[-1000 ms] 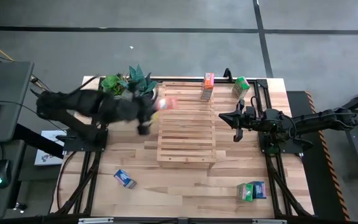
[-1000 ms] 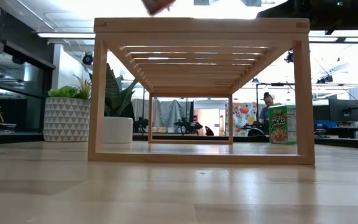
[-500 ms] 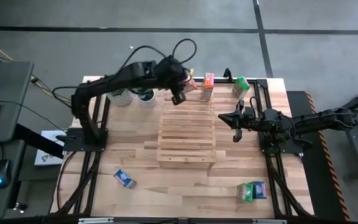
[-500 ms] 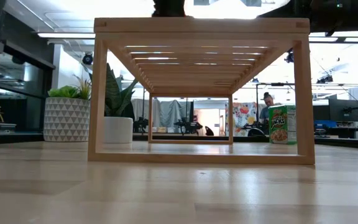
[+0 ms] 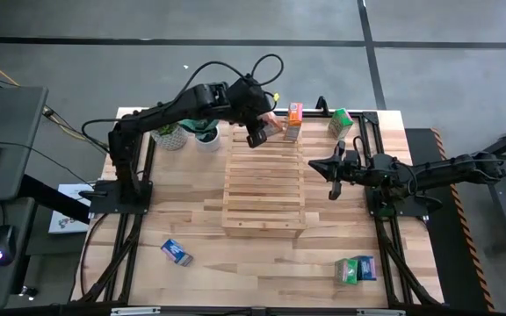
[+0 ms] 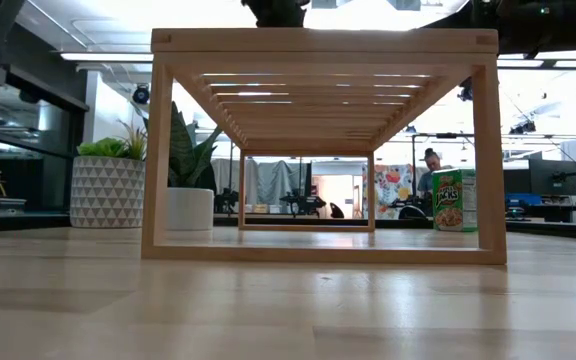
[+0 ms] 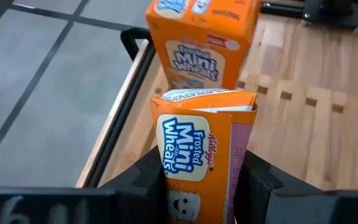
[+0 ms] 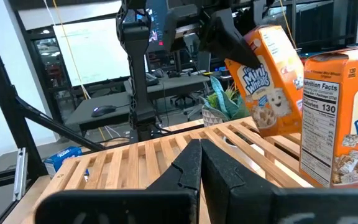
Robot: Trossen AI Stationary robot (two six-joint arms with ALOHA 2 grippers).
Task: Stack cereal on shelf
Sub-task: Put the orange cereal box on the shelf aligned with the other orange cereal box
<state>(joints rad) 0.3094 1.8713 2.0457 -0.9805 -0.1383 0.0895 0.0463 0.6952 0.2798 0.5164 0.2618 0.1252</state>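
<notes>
My left gripper (image 5: pixel 257 133) is over the far end of the slatted wooden shelf (image 5: pixel 264 189), shut on an orange cereal box (image 5: pixel 271 125). A second orange box (image 5: pixel 293 123) stands upright on the shelf's far end just to the right of it. A green box (image 5: pixel 340 123) stands on the table at the far right. A blue box (image 5: pixel 176 253) and a green and blue pair (image 5: pixel 356 269) lie near the front edge. My right gripper (image 5: pixel 319 164) hovers shut beside the shelf's right side. My left gripper pinches the orange box between its two fingers (image 7: pixel 143 179), one on each broad face of the end nearest the wrist (image 7: pixel 197 186). It comes slanting down from above (image 8: pixel 225 34). The box (image 8: pixel 266 81) hangs tilted below it over the shelf's far slats.
Two potted plants (image 5: pixel 183 132) stand at the far left beside the shelf, under the left arm. Black frame rails (image 5: pixel 385 237) run along both sides of the table. The near half of the shelf top (image 5: pixel 263 206) is bare. A person (image 6: pixel 431 165) sits far behind the table.
The left arm has swung with the orange box from above the plants at the shelf's left side toward the table's far edge and right. It now holds the box over the shelf's far end, close to the standing orange box. The right arm has kept still.
</notes>
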